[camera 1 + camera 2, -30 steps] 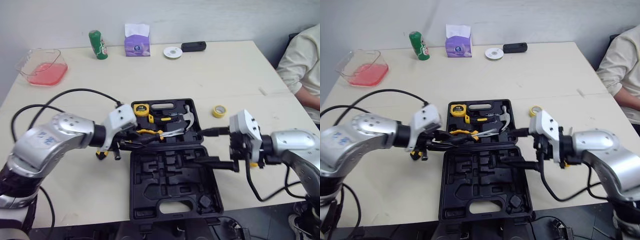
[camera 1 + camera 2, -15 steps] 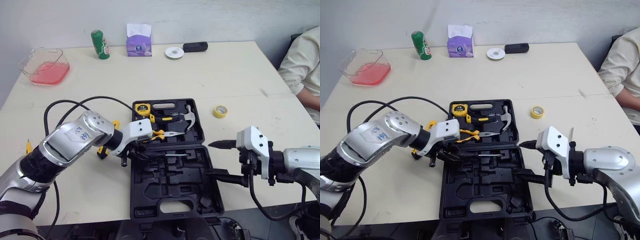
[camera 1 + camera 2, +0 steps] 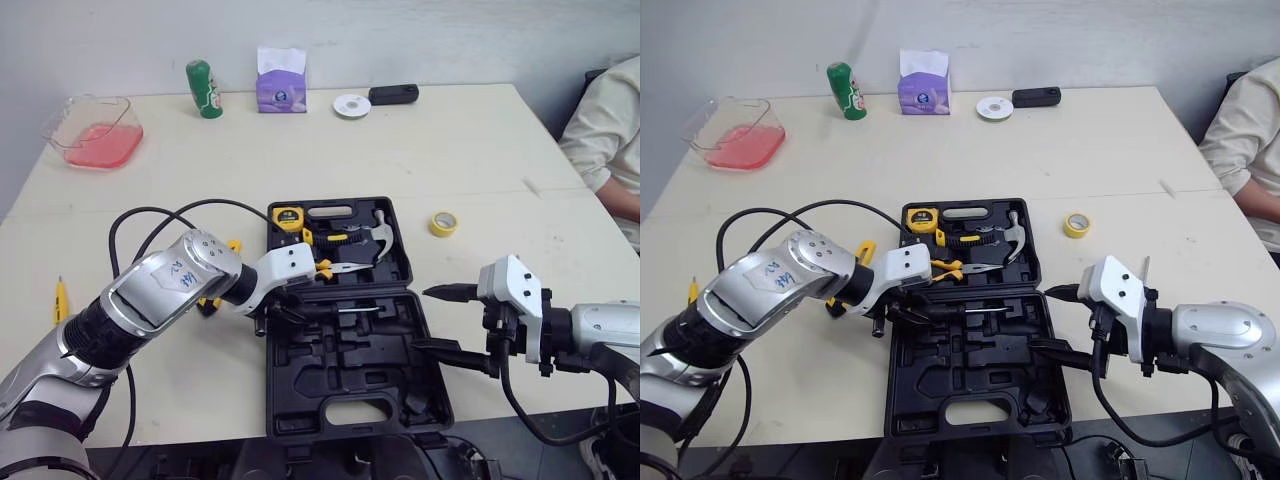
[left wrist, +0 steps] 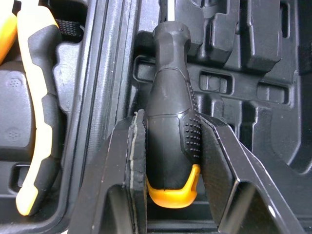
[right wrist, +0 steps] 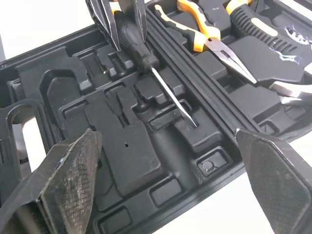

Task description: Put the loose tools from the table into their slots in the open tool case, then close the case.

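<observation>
The black tool case (image 3: 345,412) lies open in front of me. Its far half holds a tape measure (image 3: 287,216), a hammer (image 3: 375,235) and yellow-handled pliers (image 3: 335,268). My left gripper (image 3: 283,311) is shut on a black screwdriver (image 4: 170,97) with a yellow butt. It holds the screwdriver low over the near half, just inside the hinge, with the shaft (image 5: 173,100) pointing right along the moulded slots. My right gripper (image 3: 440,320) hangs open at the case's right edge with nothing between its fingers. A yellow tool (image 3: 211,301) lies partly hidden under my left arm.
A yellow tape roll (image 3: 441,222) lies right of the case and a yellow pen-like tool (image 3: 60,300) near the left edge. At the back stand a red-filled container (image 3: 95,135), a green can (image 3: 201,88), a tissue box (image 3: 279,85), a disc (image 3: 351,105) and a black device (image 3: 393,94). A person (image 3: 605,130) sits at right.
My left gripper has carried the screwdriver right, from the case's left edge to over the near half. My right gripper has drawn back to the right, off the case.
</observation>
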